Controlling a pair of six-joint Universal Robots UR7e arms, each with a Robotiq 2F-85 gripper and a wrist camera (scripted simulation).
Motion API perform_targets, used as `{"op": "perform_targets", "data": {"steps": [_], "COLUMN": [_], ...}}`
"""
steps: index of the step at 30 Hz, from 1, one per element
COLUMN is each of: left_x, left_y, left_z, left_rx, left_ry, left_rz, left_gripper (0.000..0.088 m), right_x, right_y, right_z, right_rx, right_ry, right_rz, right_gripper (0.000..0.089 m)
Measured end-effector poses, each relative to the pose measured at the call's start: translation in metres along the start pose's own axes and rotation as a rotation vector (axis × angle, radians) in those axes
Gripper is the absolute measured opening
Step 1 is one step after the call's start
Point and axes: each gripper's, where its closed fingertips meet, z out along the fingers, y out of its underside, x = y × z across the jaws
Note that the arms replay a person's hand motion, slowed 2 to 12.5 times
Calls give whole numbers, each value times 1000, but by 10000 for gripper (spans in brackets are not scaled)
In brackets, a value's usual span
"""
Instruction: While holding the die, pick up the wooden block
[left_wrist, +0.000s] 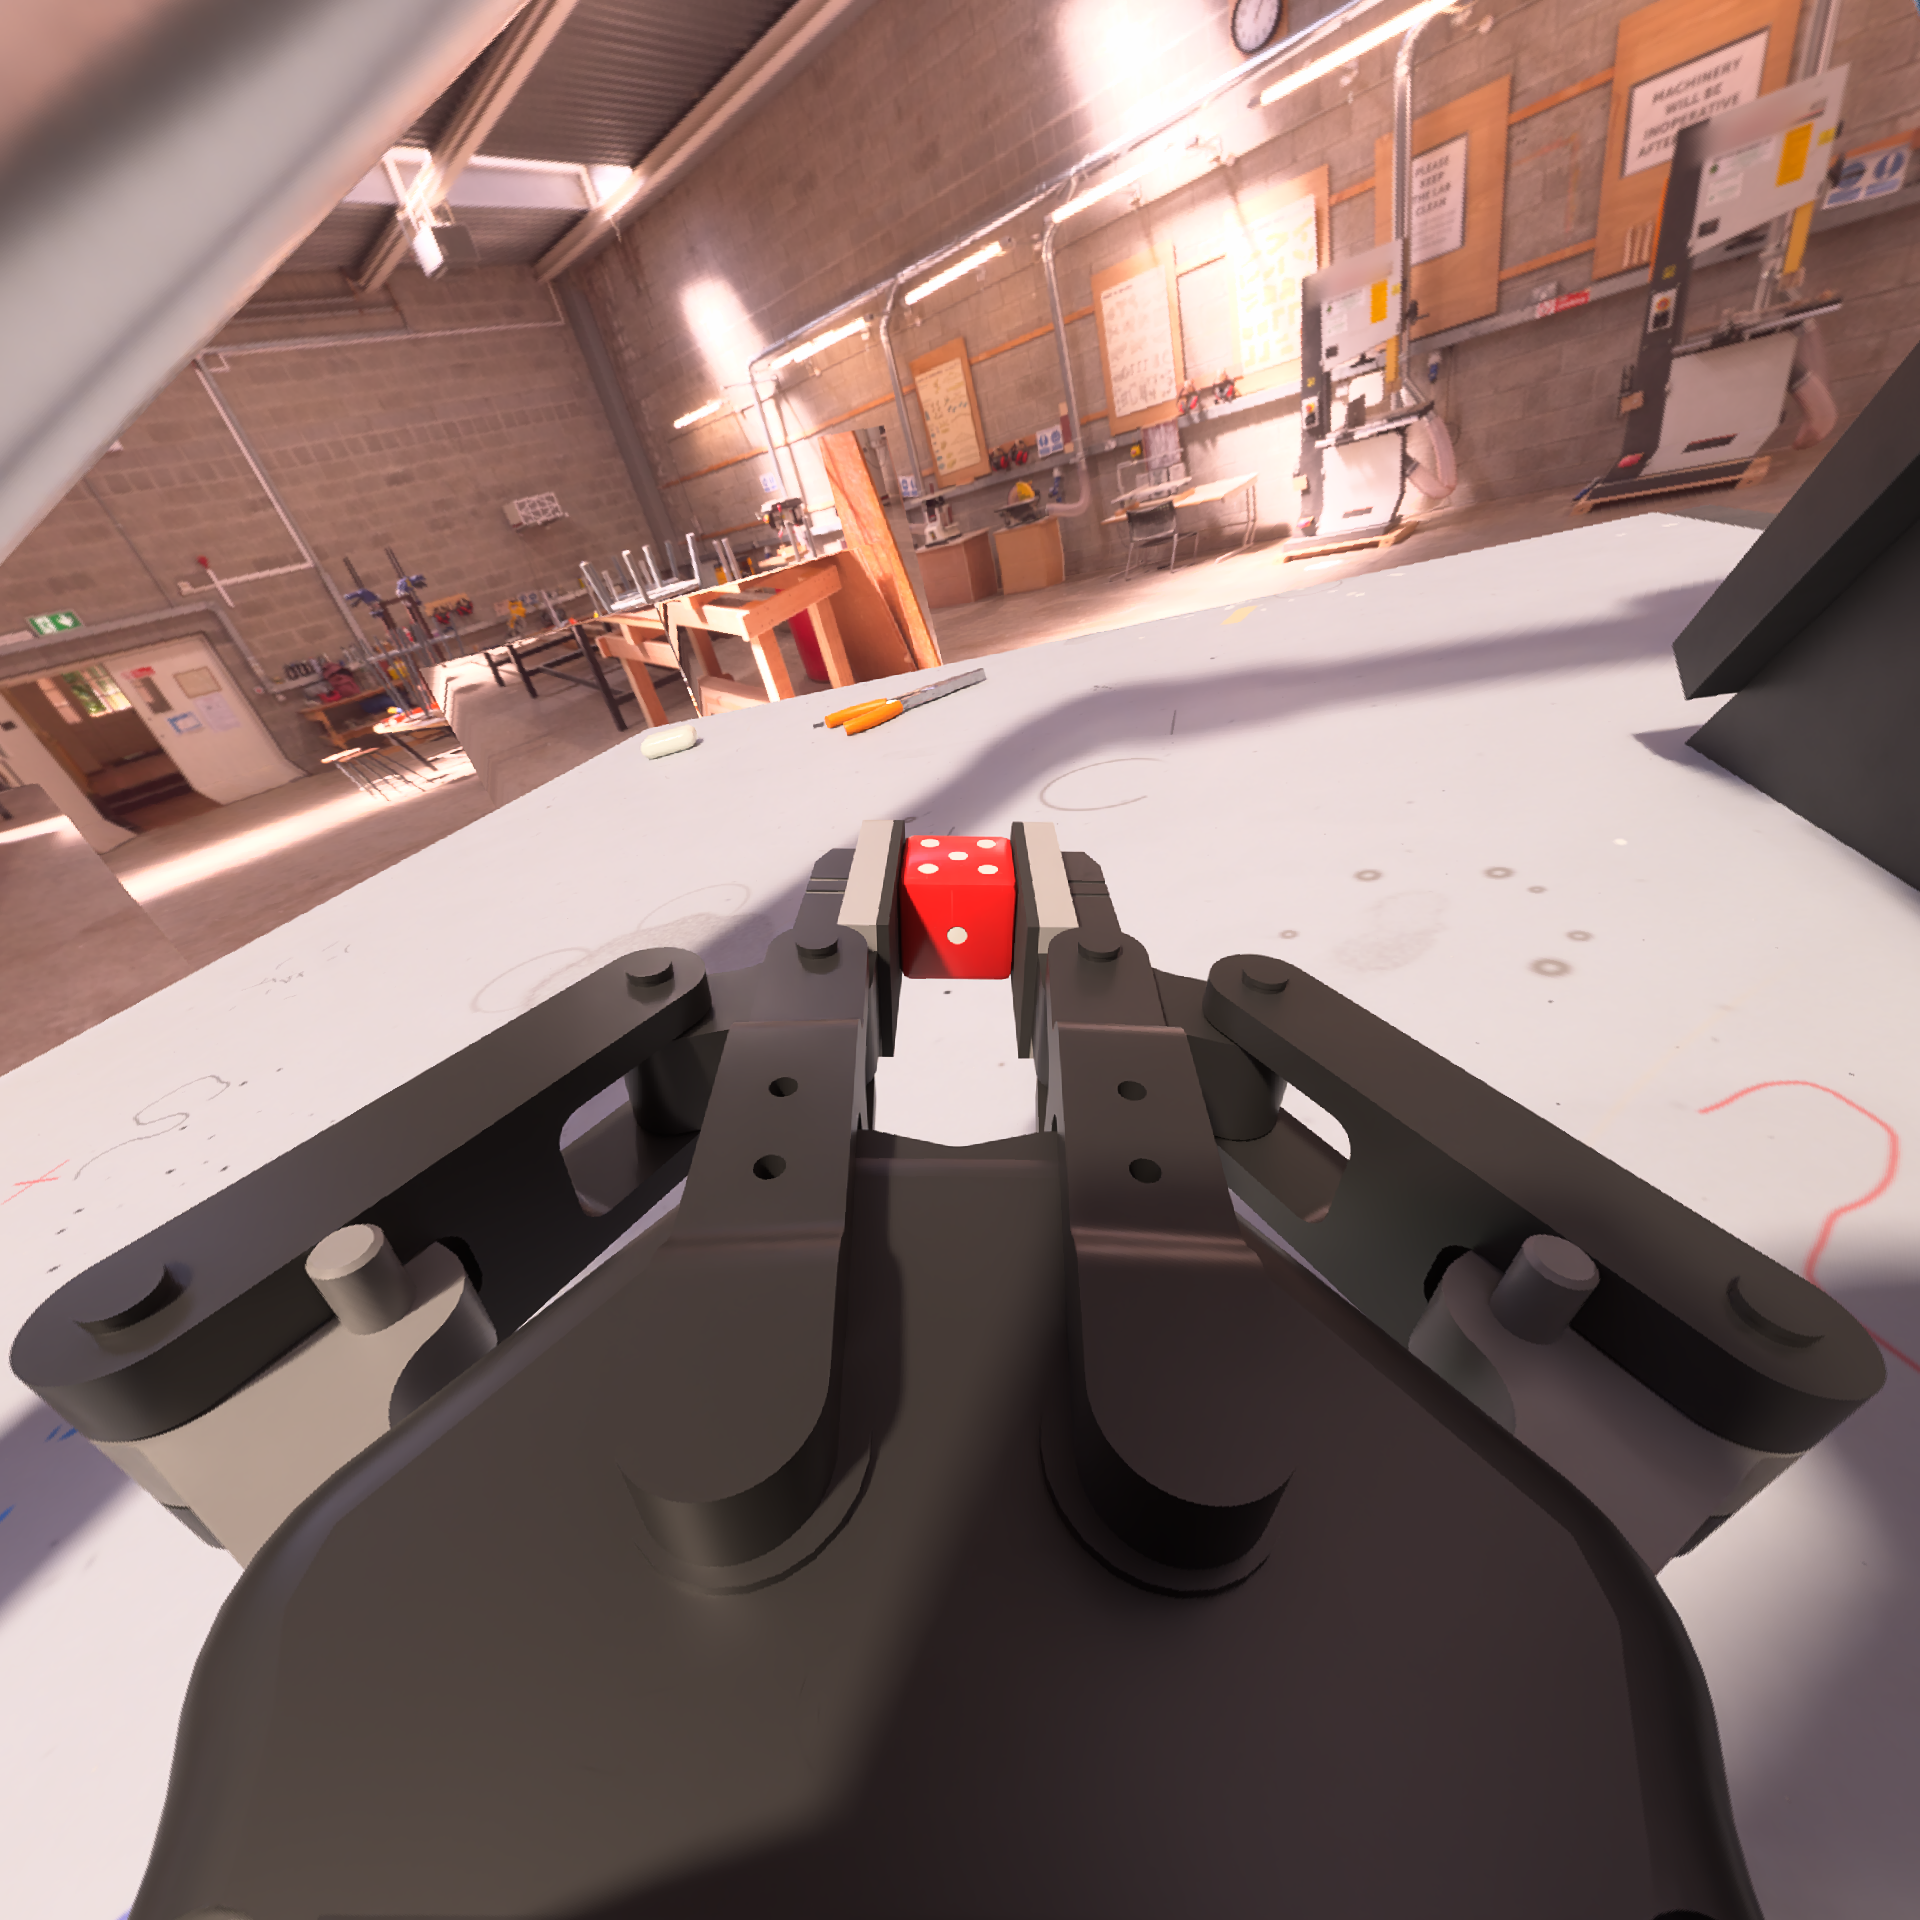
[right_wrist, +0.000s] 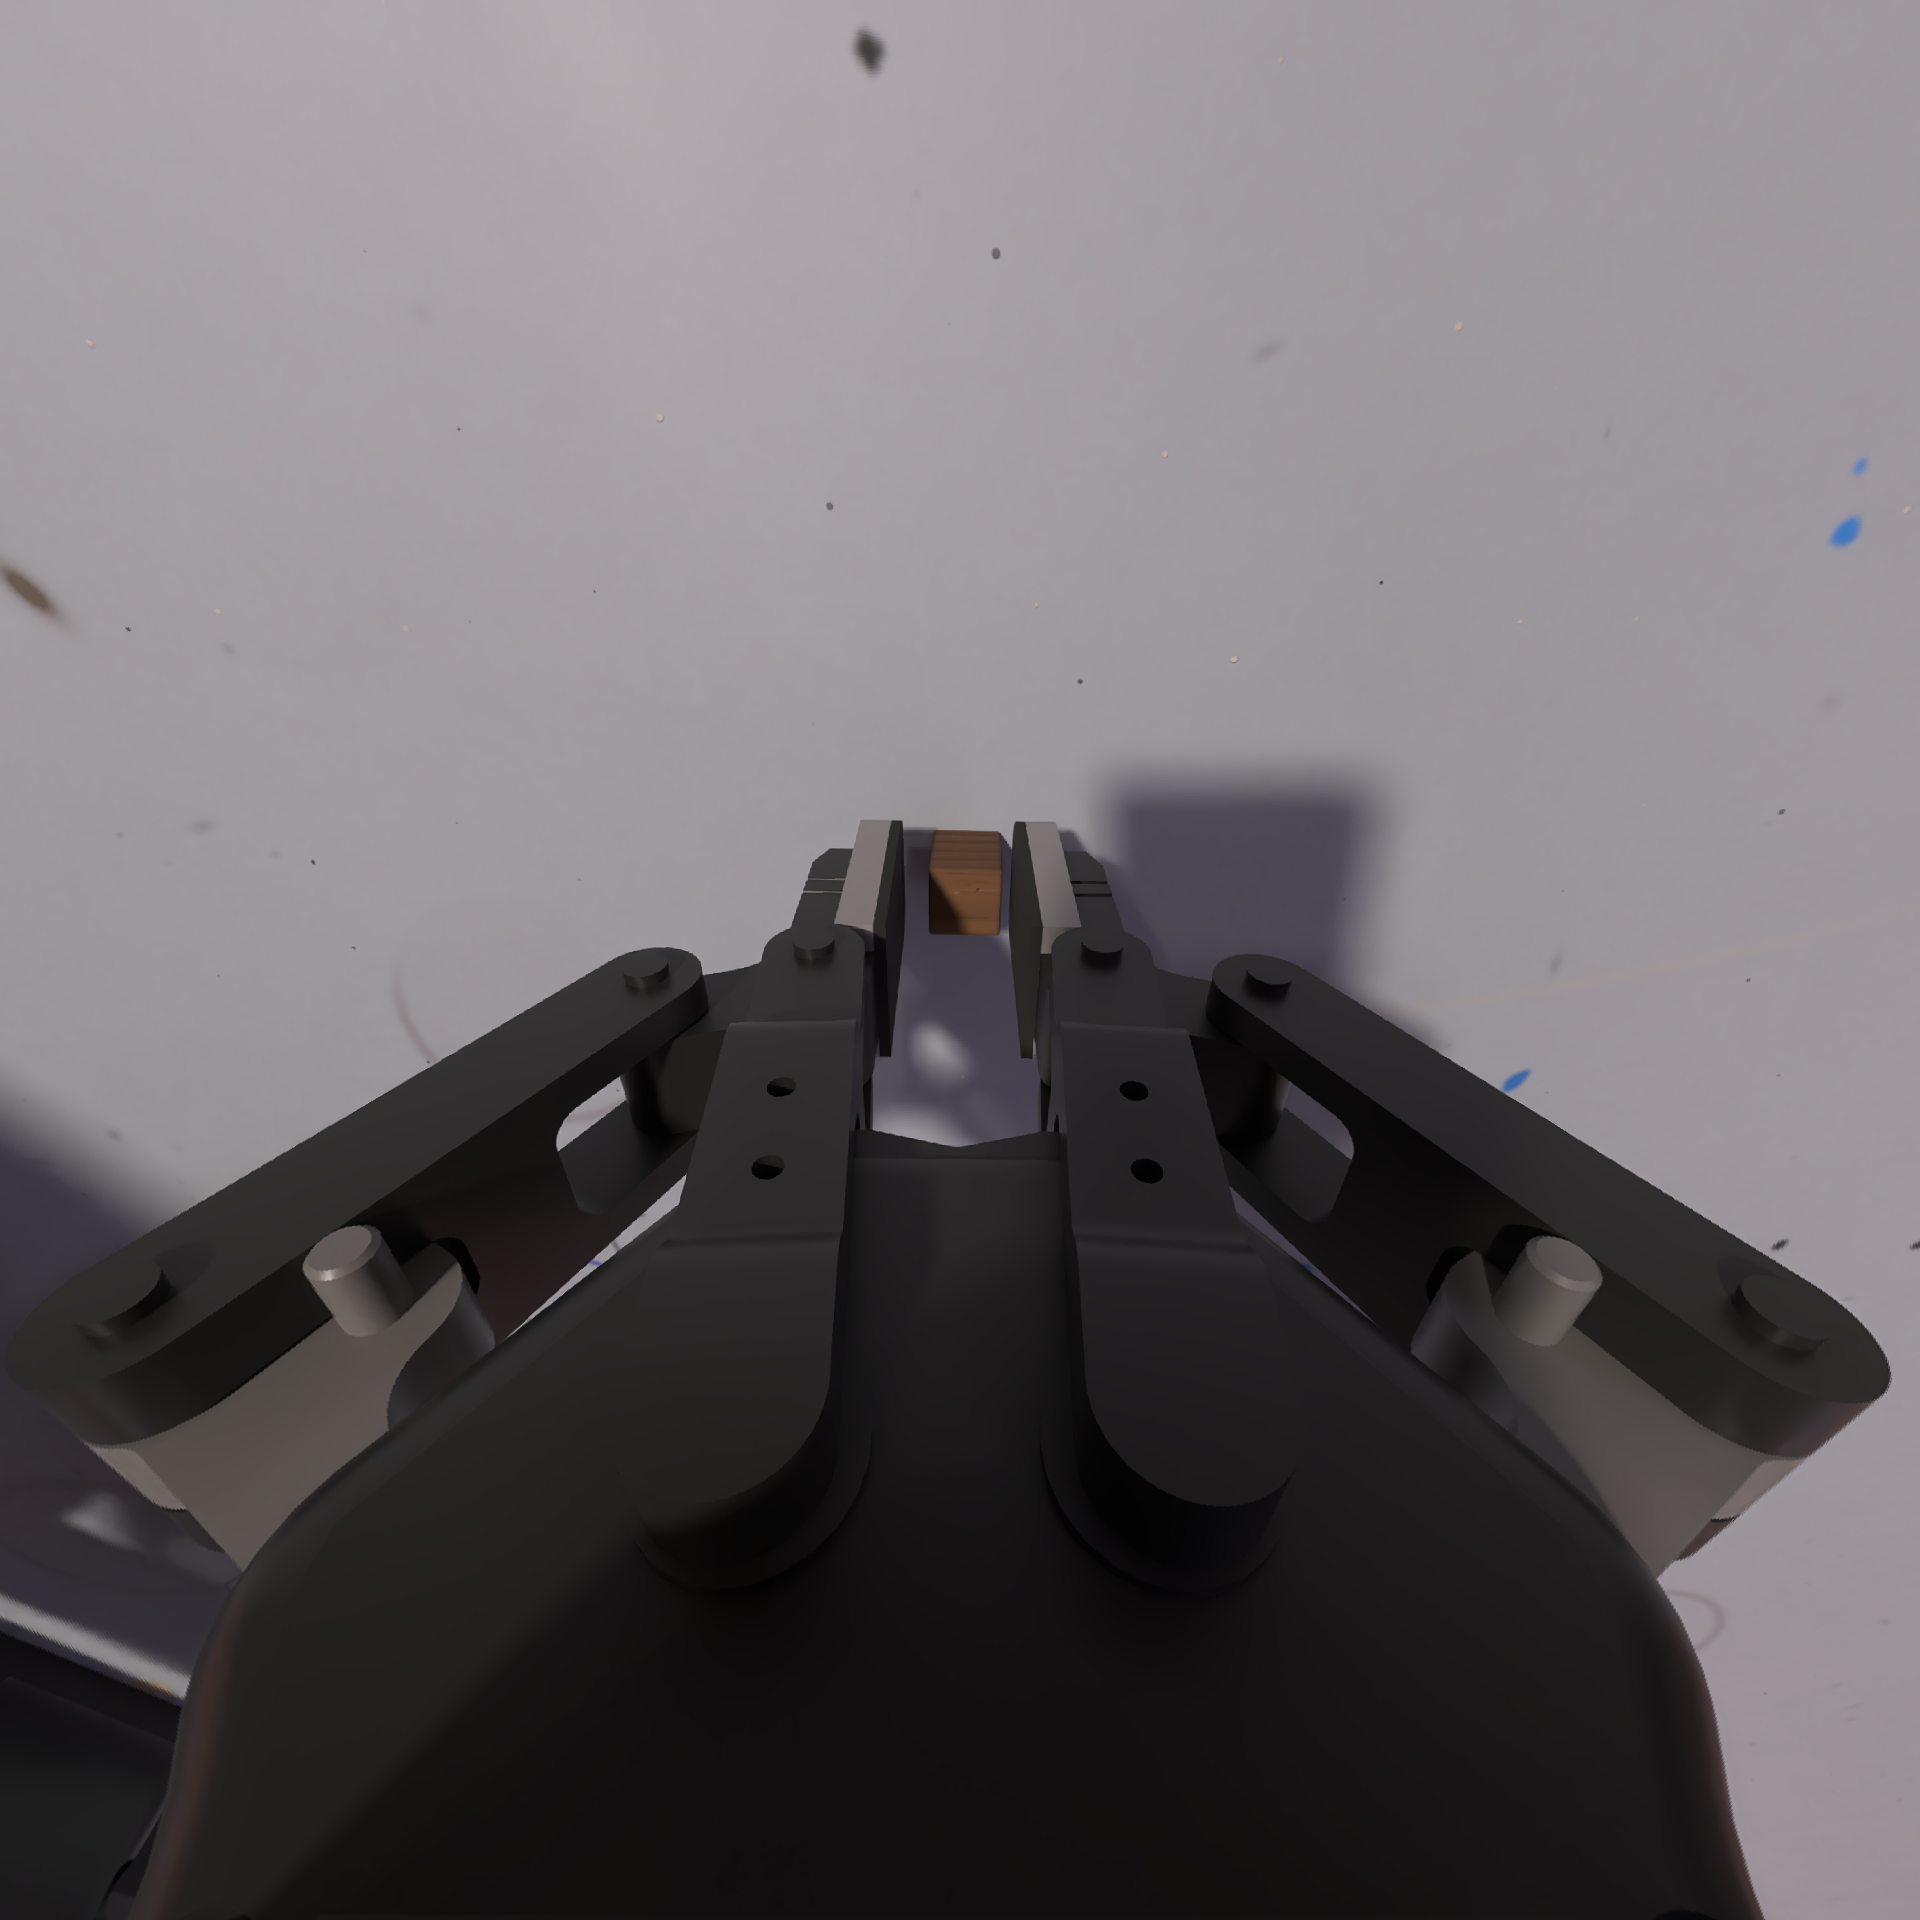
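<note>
Here the left gripper (left_wrist: 957, 894) holds the red die (left_wrist: 956, 906) between its two fingers, both pale pads (left_wrist: 865, 878) pressed flat against opposite sides of the die. The die's upper face shows five white dots and the face toward the camera shows one. The die sits near the fingertips, raised above the white table (left_wrist: 1403, 935), and the gripper is tilted so that the workshop beyond the table edge is in sight. Far off on the table lie an orange-handled tool (left_wrist: 868, 715) and, near it to the left, a small pale oblong thing (left_wrist: 668, 741). A dark slab (left_wrist: 1829, 582) rises at the right edge of the left wrist view.

The right gripper (right_wrist: 957, 883) points down at the speckled table (right_wrist: 623, 520). The wooden block (right_wrist: 964, 883) is small and brown, and it stands between the two fingers near their tips. A thin gap shows on each side between the block and the pads (right_wrist: 868, 878), so the fingers stand narrow around it without touching it. Whether the block rests on the table cannot be told from this view. A dark shadow lies on the table just right of the fingers.
</note>
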Motion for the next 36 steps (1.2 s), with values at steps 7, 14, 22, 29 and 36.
{"op": "perform_targets", "data": {"steps": [7, 14, 22, 29, 36], "left_x": [0, 1, 1, 1, 1], "left_y": [0, 0, 0, 1, 1], "left_z": [0, 0, 0, 0, 0], "left_rx": [0, -2, -3, -4, -6], "left_ry": [1, 3, 4, 4, 2], "left_rz": [0, 1, 4, 6, 10], "left_gripper": [179, 179, 179, 179, 179], "right_x": [1, 1, 2, 2, -3], "right_y": [2, 1, 2, 4, 5], "right_z": [0, -1, -4, -11, -27], "right_rx": [-7, 9, 29, 50, 111], "right_ry": [6, -5, -17, -19, -29], "right_rz": [0, 7, 14, 5, -24], "right_gripper": [117, 118, 118, 118, 118]}}
